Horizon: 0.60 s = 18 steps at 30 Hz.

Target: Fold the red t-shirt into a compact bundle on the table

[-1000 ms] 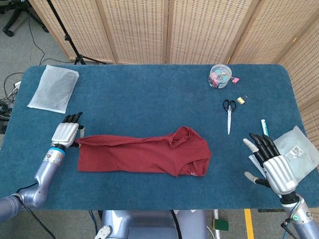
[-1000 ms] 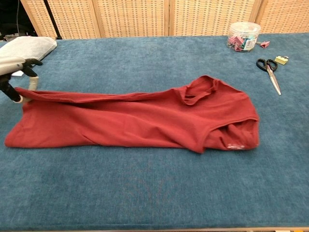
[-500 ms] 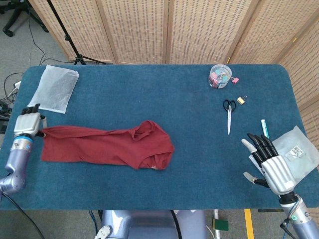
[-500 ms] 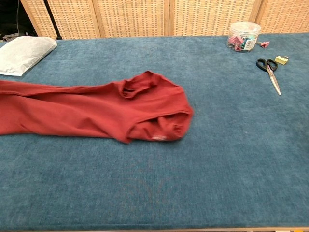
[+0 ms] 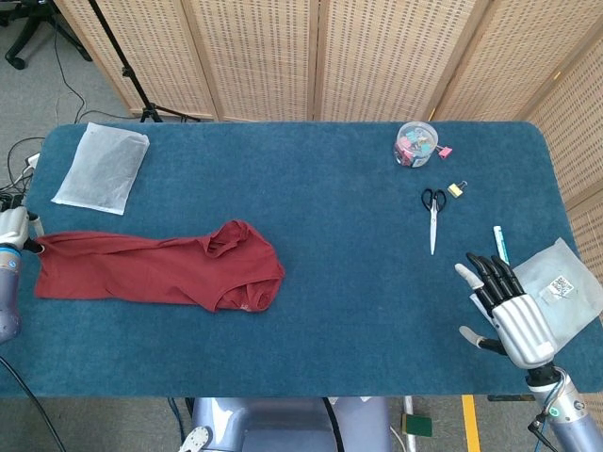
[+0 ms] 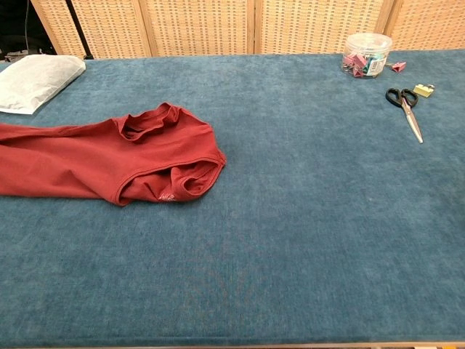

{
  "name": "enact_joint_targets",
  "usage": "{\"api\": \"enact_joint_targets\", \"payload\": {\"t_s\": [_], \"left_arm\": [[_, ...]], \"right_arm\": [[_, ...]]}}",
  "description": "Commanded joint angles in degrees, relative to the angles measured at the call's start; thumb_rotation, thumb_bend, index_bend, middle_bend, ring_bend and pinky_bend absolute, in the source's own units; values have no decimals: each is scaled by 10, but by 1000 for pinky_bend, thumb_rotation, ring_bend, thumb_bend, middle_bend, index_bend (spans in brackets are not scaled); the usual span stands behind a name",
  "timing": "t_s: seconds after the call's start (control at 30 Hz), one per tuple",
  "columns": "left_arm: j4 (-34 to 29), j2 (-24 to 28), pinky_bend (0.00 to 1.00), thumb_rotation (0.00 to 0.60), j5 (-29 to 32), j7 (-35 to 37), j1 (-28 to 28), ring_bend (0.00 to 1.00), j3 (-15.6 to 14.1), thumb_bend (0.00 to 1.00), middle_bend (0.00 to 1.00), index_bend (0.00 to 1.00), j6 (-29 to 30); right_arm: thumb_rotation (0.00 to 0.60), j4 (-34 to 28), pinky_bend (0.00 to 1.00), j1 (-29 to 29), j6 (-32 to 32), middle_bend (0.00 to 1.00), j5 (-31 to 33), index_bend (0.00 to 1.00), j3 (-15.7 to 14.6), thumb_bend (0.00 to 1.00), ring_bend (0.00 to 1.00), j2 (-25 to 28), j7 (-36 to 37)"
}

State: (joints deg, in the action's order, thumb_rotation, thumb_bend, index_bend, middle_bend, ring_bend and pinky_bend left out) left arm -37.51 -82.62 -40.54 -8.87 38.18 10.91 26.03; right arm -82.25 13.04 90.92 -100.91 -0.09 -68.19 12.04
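Observation:
The red t-shirt [image 5: 155,270] lies as a long narrow strip across the left part of the blue table [image 5: 339,311], its collar end toward the middle. It also fills the left side of the chest view, red t-shirt [image 6: 109,156] running off the left edge. My left hand [image 5: 13,229] is at the table's far left edge and grips the shirt's hem end. My right hand [image 5: 506,308] hovers near the front right corner with fingers spread and nothing in it. Neither hand shows in the chest view.
A clear plastic bag [image 5: 102,168] lies at the back left. A tub of binder clips [image 5: 415,144], scissors [image 5: 431,212], a loose clip [image 5: 455,189], a pen [image 5: 499,241] and a grey pouch [image 5: 561,287] occupy the right side.
My left hand has dragged the shirt steadily leftward, from the table's middle to its left edge. The right hand has stayed in place.

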Motion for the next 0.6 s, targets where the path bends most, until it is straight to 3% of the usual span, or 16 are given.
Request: {"api": "enact_joint_targets", "payload": {"t_s": [0.03,0.17,0.3,0.43,0.6], "left_arm": [[-82,37,0,600,-22,73,-8,0,36,611,0,749,-28],[-213,112,0,600,-67,159,-30,0,86,617,0,749,-70],[-321,154,0,600,-139,212,-57,0,125,619,0,749,-47],[-388,162,0,600,-198,257,-73,0,147,619,0,750,-5],[-416,140,0,600,-235,277,-65,0,149,620,0,750,48]], "right_arm": [[600,0,0,-1,1,0,-1,0,0,13,0,1,1],[600,-1,0,-1,3,0,-1,0,0,22,0,2,3],[600,-2,0,-2,5,0,-2,0,1,21,0,3,5],[600,-2,0,-3,6,0,-3,0,1,24,0,5,7],[600,-2,0,-4,8,0,-4,0,0,26,0,6,8]]}}
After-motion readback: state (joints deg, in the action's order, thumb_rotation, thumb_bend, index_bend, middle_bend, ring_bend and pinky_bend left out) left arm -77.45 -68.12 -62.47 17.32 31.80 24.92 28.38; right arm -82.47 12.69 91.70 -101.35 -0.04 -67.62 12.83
